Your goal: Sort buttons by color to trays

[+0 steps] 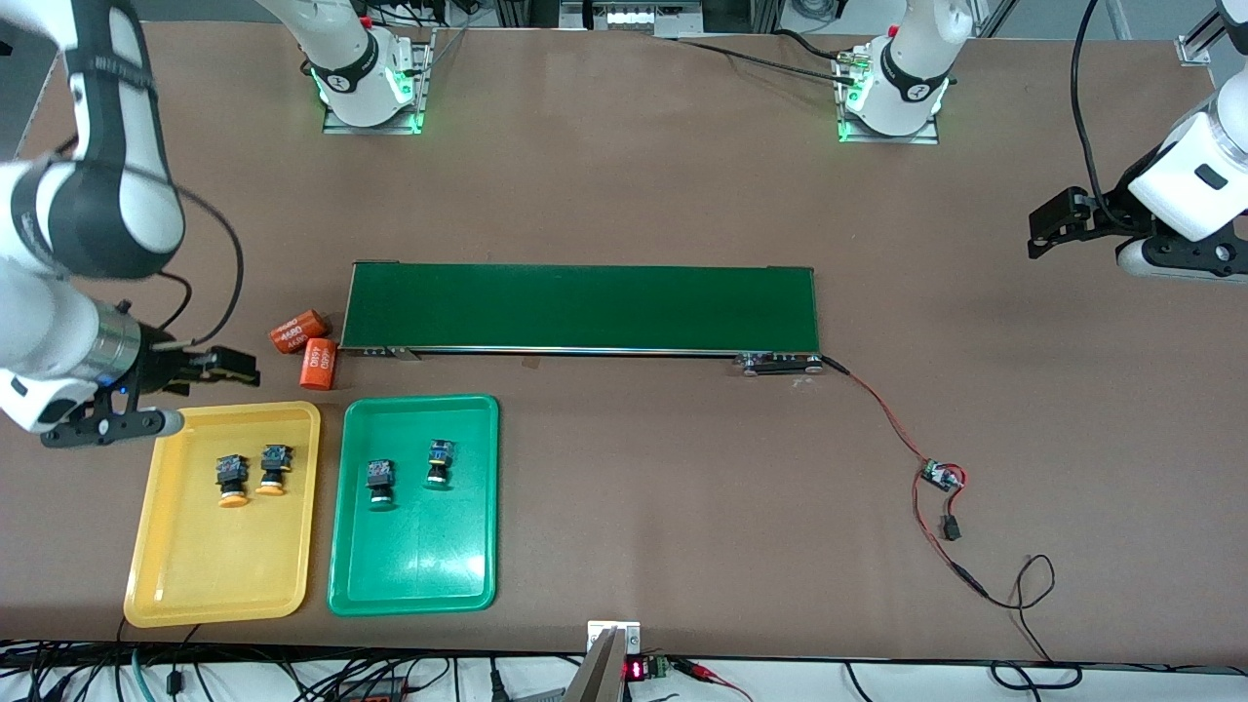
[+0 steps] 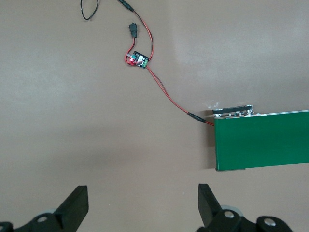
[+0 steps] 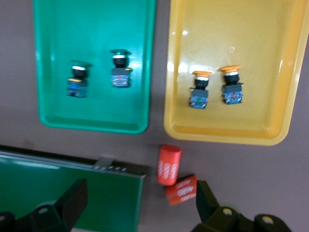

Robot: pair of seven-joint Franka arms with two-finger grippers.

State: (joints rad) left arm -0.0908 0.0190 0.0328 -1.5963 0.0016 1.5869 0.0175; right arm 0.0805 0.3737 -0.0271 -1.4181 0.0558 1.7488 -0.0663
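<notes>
Front view, for your inventory: shallow yellow plastic tray (image 1: 200, 575) holds two black-and-blue push-buttons with orange caps (image 1: 231, 479) (image 1: 272, 470). Beside it, toward the left arm's end, the matching green plastic tray (image 1: 414, 575) holds two green-capped push-buttons (image 1: 379, 483) (image 1: 439, 463). You will find the right gripper (image 1: 234, 368), fingers spread and empty, over the table by the yellow tray. The left gripper (image 1: 1058, 222) waits, fingers apart, off the long dark-green conveyor belt's (image 1: 580, 307) end.
</notes>
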